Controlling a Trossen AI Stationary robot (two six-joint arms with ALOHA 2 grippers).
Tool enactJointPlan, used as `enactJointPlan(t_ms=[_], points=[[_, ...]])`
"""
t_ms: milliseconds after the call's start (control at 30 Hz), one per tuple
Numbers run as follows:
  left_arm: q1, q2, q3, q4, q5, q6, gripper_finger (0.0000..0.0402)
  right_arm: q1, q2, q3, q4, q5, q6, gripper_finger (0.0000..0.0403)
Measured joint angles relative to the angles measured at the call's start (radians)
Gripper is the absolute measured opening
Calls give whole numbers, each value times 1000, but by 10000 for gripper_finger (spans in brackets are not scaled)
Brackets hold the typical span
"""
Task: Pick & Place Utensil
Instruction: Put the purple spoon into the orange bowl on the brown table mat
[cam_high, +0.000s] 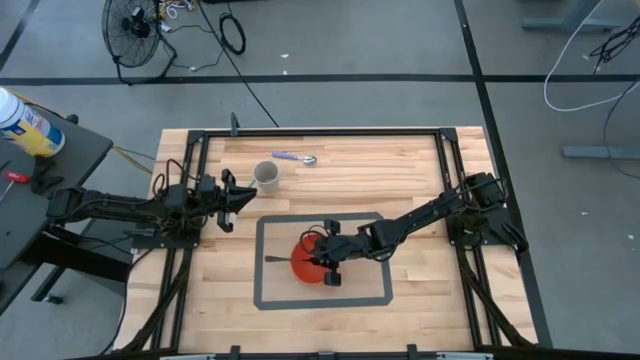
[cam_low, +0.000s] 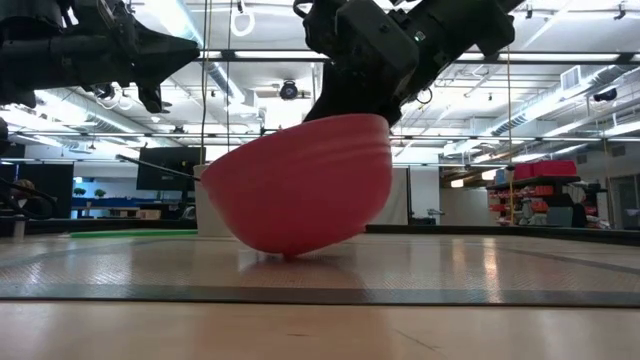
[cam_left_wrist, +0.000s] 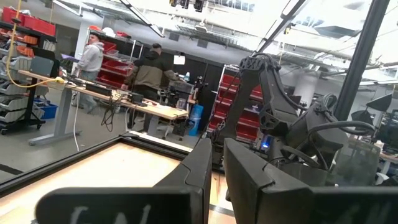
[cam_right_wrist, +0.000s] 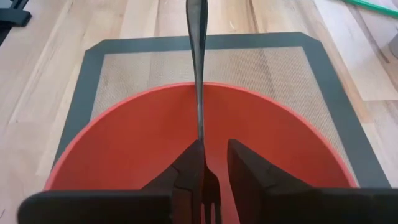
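A red bowl (cam_high: 308, 262) stands on the grey mat (cam_high: 270, 292) at the table's middle; in the low view the bowl (cam_low: 295, 195) sits tilted on its bottom. A metal fork (cam_right_wrist: 198, 74) lies in it. Its handle (cam_high: 278, 258) sticks out over the rim toward the table's left. My right gripper (cam_right_wrist: 214, 177) reaches slanting down into the bowl, fingers slightly apart around the fork's tine end. My left gripper (cam_high: 230, 196) waits at the table's left, shut and holding nothing. My right gripper has the fork's neck (cam_right_wrist: 203, 163) lying along the inner side of one finger (cam_right_wrist: 186, 171). Red bowl shows between the fork and the other finger (cam_right_wrist: 245, 171). The fingers slant down from the table's right, along the fork. The fork rests in the bowl, handle over the rim.
A white cup (cam_high: 266, 176) stands behind the mat. A purple-handled spoon (cam_high: 296, 157) lies near the far edge. A black frame (cam_high: 320, 132) runs round the table. People stand in the room beyond, seen in the left wrist view.
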Motion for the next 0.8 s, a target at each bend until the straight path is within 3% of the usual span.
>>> enactJointPlan(t_ms=[533, 800], points=[[0, 0, 0, -1, 0, 0, 48, 0, -18, 95, 17, 1, -78, 78], [0, 0, 0, -3, 0, 0, 48, 0, -18, 159, 5, 79, -156, 78]])
